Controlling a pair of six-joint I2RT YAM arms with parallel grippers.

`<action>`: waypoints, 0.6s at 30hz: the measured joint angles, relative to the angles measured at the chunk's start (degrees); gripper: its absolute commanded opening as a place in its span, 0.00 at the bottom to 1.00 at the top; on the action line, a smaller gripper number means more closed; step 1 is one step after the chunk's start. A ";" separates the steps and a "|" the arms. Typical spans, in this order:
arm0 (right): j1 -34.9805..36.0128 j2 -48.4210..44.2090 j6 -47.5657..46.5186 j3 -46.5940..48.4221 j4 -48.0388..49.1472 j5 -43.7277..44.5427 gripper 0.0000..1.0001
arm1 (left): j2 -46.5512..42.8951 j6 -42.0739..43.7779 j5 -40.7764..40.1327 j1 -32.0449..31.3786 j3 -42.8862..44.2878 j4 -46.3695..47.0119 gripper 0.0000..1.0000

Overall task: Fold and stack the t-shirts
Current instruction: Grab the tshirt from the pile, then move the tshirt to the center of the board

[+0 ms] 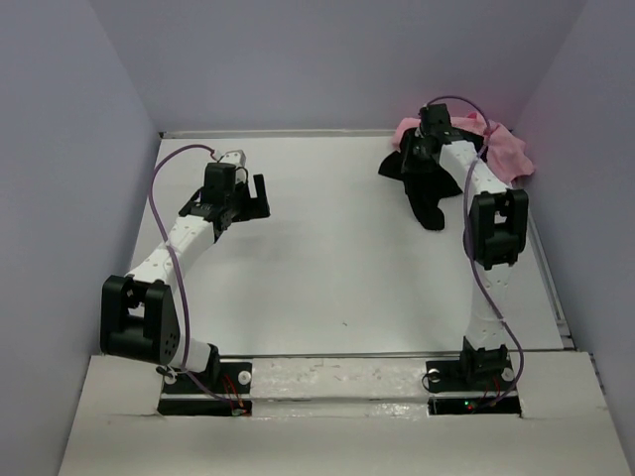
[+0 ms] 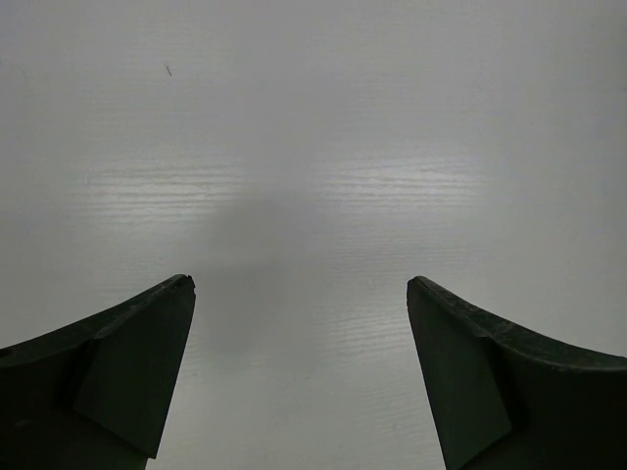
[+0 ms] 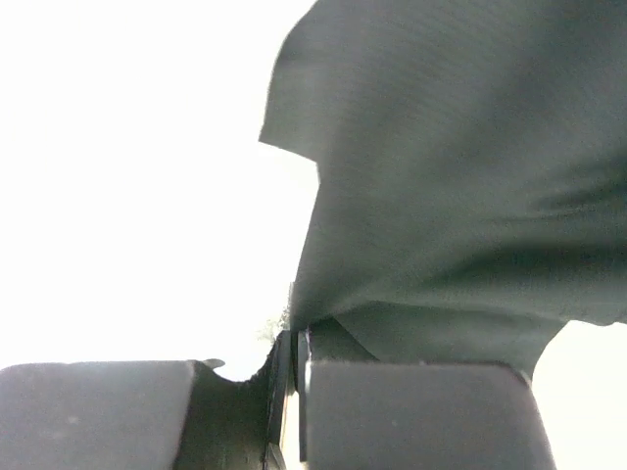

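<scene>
The black t-shirt [image 1: 425, 188] lies crumpled at the back right of the table, and fills much of the right wrist view [image 3: 451, 196]. My right gripper [image 1: 417, 151] is shut on an edge of it, the cloth pinched between the closed fingers [image 3: 294, 338]. The pink t-shirt [image 1: 506, 147] lies bunched behind the black one, against the back right corner. No red t-shirt is in view. My left gripper [image 1: 248, 198] is open and empty over bare table at the back left, and its two dark fingers [image 2: 137, 362] stand wide apart above the white surface.
The white table [image 1: 327, 258] is enclosed by pale walls at the back, left and right. The right arm stretches along the right edge toward the back corner.
</scene>
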 measured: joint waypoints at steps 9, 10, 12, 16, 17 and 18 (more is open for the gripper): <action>15.69 -1.09 5.92 14.99 -14.40 -34.25 0.00 | 2.23 -0.07 1.42 -0.02 0.42 0.81 0.99; 17.40 -1.73 6.34 15.69 -15.85 -37.03 0.00 | 2.62 -0.07 1.44 -0.02 0.68 0.81 0.99; 18.36 -2.80 7.04 16.72 -17.25 -39.89 0.00 | 3.28 0.00 1.49 -0.02 1.36 0.83 0.99; 15.39 -5.66 8.68 18.51 -18.40 -42.95 0.00 | 3.39 0.17 1.46 -0.02 2.23 0.85 0.99; 13.92 -6.69 9.05 18.82 -18.53 -43.52 0.00 | 3.39 0.28 1.44 -0.02 2.47 0.87 0.99; 13.07 -7.41 9.18 18.93 -18.58 -43.82 0.00 | 3.39 0.33 1.44 -0.02 2.56 0.85 0.99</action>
